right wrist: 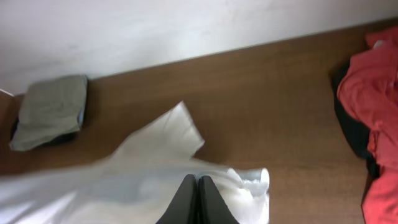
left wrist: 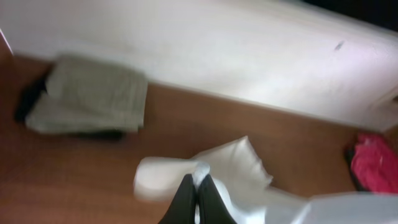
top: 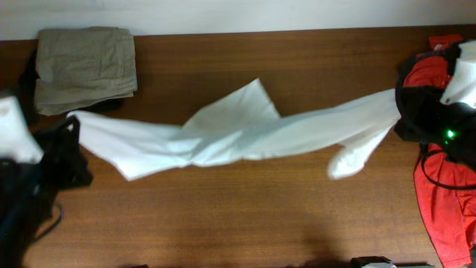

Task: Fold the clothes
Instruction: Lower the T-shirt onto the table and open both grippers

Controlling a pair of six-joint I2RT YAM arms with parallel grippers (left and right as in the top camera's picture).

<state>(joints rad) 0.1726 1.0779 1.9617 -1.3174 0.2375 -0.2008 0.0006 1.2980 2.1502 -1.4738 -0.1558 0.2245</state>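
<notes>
While your left gripper (left wrist: 198,190) and right gripper (right wrist: 198,186) each clench an end, white shirt (top: 238,138) spans the table (top: 223,223) left to right, bunched at centre, khaki trousers (top: 85,67) folded far left, red garment (top: 446,201) at right edge.

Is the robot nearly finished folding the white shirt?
Not nearly. Done: the khaki garment lies folded at the back. In hand: left gripper and right gripper, jaws shut, stretch the white shirt between them, twisted mid-table. Left: every fold of it; the red garment lies heaped.
</notes>
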